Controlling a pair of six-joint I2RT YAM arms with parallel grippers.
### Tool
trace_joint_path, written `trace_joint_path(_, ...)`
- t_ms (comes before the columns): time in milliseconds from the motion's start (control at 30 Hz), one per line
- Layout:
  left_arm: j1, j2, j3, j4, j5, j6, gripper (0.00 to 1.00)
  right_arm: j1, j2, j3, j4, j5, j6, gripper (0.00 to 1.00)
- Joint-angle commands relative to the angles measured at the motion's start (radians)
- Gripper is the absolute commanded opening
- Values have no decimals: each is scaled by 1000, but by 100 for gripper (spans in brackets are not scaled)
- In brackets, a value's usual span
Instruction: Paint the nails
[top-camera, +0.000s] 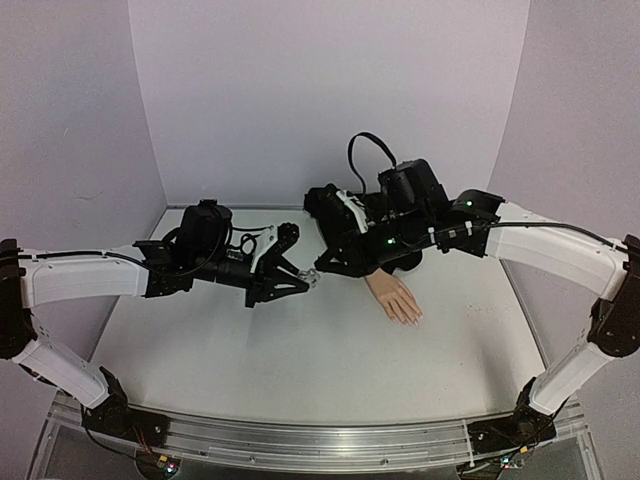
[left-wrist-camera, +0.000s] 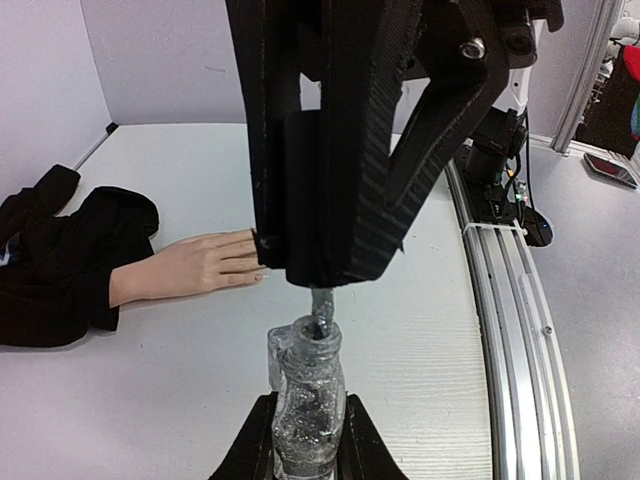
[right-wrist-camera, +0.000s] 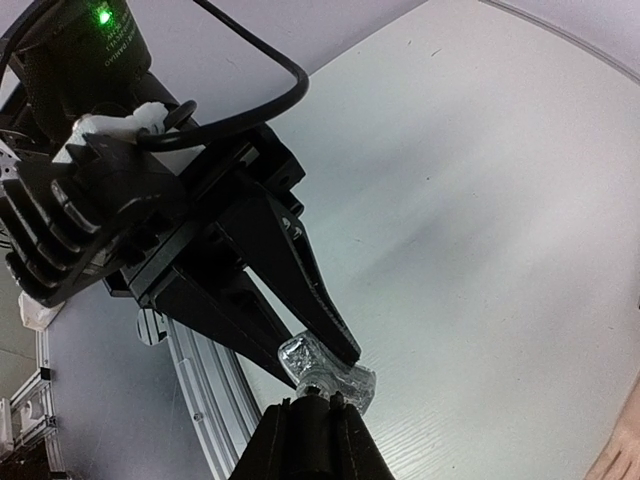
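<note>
Clear, glitter-flecked bottle (left-wrist-camera: 305, 385) pinched low by left pincer (left-wrist-camera: 305, 435), tilted well over, over table (left-wrist-camera: 450, 330). Right pincer (right-wrist-camera: 303, 415) facing its neck, pressed onto dark cap (left-wrist-camera: 300, 190); thin brush stem (left-wrist-camera: 320, 305) running down from cap into bottle neck. Cannot tell whether bristles sit in the polish or clear of it.

Nails (top-camera: 412, 318) tipping peach hand (top-camera: 397, 297), flat on table, well apart from bottle, off toward right arm's side, with black sleeve (left-wrist-camera: 60, 270) bunched behind wrist. Too small to tell if any coated; painting judged not yet begun.

Risks from here:

- Lifting off-axis: stem dragged against neck, bottle levered askew in so low a grip, polish spilled.
- Lifting with overloaded bristles: drips on table or skin on the way to hand.
- Arms crowded nose to nose: any sideways swing before rising clear likely to knock pincers together.
- Tiny glossy targets: a slightly misjudged descent smearing fingers instead, or nudging hand, if loose, out of place.
</note>
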Motion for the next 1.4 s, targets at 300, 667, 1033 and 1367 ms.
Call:
trace_joint_path(300,1,13,61,1,-9,12,0,4,-53,-14,22,3,-8,0)
trace_joint_path(667,1,7,48,2,-21,15,0,4,-80,-37,27,40,-6,0)
trace_joint_path(1033,1,4,18,61,-87,1,0,-13,-224,-171,74,175,31,0)
trace_joint_path(1367,1,-22,-17,246,-270,-71,0,-309,-342,-477,59,280,81,0)
